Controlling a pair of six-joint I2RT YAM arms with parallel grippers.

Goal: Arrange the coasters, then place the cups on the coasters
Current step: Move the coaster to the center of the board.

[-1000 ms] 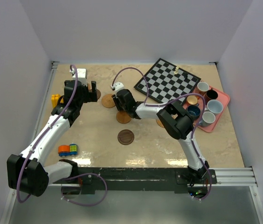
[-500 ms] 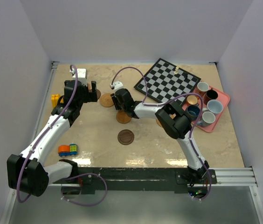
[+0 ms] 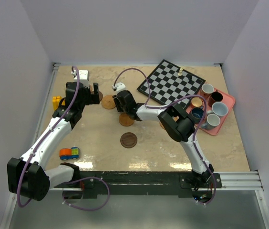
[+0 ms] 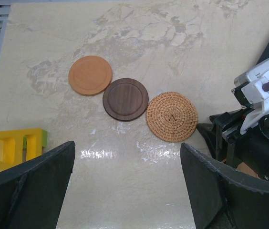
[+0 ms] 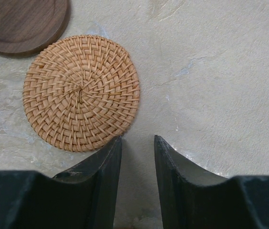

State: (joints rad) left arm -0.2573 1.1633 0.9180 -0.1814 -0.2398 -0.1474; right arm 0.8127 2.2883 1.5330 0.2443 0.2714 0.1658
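Observation:
Three coasters lie in a touching row: a plain orange-tan one (image 4: 90,75), a dark brown one (image 4: 125,99) and a woven one (image 4: 171,116) (image 5: 81,92) (image 3: 108,101). My right gripper (image 5: 137,140) (image 3: 117,102) is low at the woven coaster's edge, slightly open with nothing between its fingers. The left gripper (image 4: 127,152) (image 3: 95,93) hovers wide open above the row. Another tan coaster (image 3: 126,119) and a dark brown one (image 3: 129,140) lie nearer me. The right arm mostly hides one more coaster (image 3: 163,126). Several cups (image 3: 220,109) stand in the pink tray (image 3: 230,100).
A chessboard (image 3: 170,82) with one pale piece (image 3: 180,71) lies at the back right. A yellow block (image 3: 56,101) (image 4: 10,148) sits at the left. A small toy car (image 3: 69,153) lies near the left arm.
My right gripper has crept left and back, nudging the woven coaster slightly left toward the dark brown one. The left arm has not moved.

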